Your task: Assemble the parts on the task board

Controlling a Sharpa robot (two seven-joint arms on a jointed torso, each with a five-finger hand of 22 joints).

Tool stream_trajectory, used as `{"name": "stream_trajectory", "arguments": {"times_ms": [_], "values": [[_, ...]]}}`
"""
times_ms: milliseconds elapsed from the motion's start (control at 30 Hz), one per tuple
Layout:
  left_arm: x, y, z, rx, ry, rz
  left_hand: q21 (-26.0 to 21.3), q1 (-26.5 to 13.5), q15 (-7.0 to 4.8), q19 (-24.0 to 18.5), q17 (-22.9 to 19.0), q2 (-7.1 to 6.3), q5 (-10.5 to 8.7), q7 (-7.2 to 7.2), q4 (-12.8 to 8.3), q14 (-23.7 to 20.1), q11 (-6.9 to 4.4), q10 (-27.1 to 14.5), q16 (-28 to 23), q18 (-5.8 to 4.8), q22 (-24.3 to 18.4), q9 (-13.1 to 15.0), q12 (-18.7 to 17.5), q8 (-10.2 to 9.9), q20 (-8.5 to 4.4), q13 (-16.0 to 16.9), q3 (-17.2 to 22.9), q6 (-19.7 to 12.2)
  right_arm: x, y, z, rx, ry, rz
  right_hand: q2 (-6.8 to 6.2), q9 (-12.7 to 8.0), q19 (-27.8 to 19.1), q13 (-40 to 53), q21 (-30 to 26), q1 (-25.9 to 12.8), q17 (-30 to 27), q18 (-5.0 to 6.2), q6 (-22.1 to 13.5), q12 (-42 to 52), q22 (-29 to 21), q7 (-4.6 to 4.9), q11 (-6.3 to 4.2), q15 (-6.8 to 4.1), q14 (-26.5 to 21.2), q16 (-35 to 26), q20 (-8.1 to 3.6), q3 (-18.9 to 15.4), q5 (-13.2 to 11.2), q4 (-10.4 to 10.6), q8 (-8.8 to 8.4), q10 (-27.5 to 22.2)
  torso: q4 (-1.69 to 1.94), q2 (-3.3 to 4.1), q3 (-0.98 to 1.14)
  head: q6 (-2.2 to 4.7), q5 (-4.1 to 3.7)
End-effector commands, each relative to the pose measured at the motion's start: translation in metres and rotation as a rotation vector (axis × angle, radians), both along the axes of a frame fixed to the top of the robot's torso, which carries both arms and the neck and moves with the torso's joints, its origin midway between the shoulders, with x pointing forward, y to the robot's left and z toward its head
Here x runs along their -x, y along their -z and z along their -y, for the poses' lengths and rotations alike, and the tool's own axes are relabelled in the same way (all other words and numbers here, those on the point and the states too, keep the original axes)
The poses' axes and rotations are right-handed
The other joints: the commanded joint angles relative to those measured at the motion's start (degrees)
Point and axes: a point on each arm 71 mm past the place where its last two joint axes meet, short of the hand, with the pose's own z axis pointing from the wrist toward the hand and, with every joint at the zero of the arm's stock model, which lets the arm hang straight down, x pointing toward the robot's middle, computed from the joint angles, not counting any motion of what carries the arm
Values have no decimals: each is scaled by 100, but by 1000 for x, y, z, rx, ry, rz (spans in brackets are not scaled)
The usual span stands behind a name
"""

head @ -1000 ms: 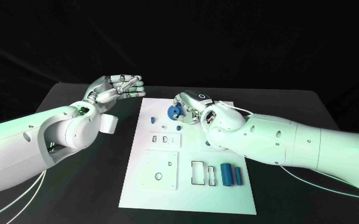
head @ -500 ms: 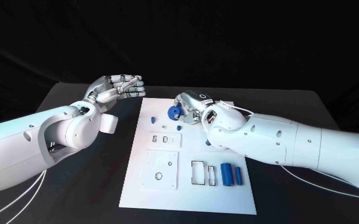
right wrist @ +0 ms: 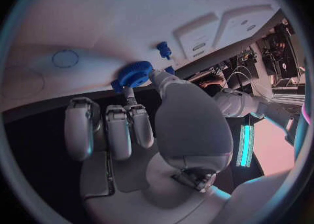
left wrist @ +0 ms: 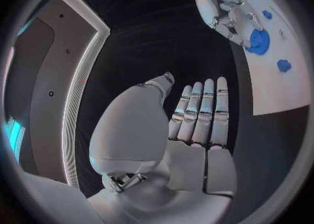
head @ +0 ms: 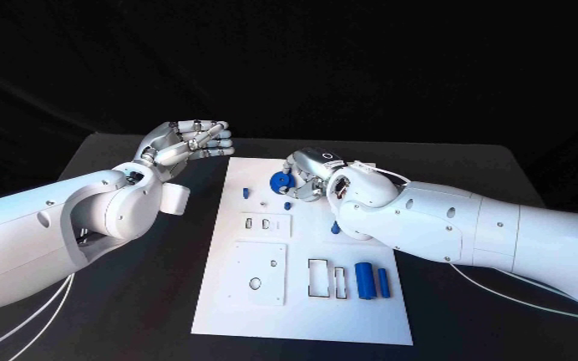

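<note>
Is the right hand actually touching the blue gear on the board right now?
Touching. In the right wrist view the right hand has fingertips pressed against the blue gear; the head view agrees.

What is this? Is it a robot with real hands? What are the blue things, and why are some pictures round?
Yes, it is a robot with two white arms and silver hands. The square picture comes from a camera on its head, looking down at a black table. The round pictures come from small cameras at its wrists, just behind each hand. On the table lies a white board with small blue parts to fit together. The right hand is pinching a blue gear at the far end of the board. The left hand is beside the board and holds nothing. Two blue cylinders lie on the board nearer the robot.
</note>
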Motion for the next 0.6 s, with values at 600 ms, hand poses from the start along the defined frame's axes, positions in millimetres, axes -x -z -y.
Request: {"name": "stream_trajectory", "arguments": {"times_ms": [600], "values": [[0, -1, -1, 4, 8, 6, -23, 2, -7, 17, -10, 34, 20, 203, -37, 18, 20, -46, -37, 35, -3, -10, -7, -41, 7, 0, -7, -63, 11, -17, 35, -121, 35, 53, 57, 0, 39, 1031, 8, 31, 1347, -7, 90, 17, 449, -26, 27, 24, 560, 24, 44, 169, 429, -110, -90, 225, -16, -14, 12, 28, 2]]}}
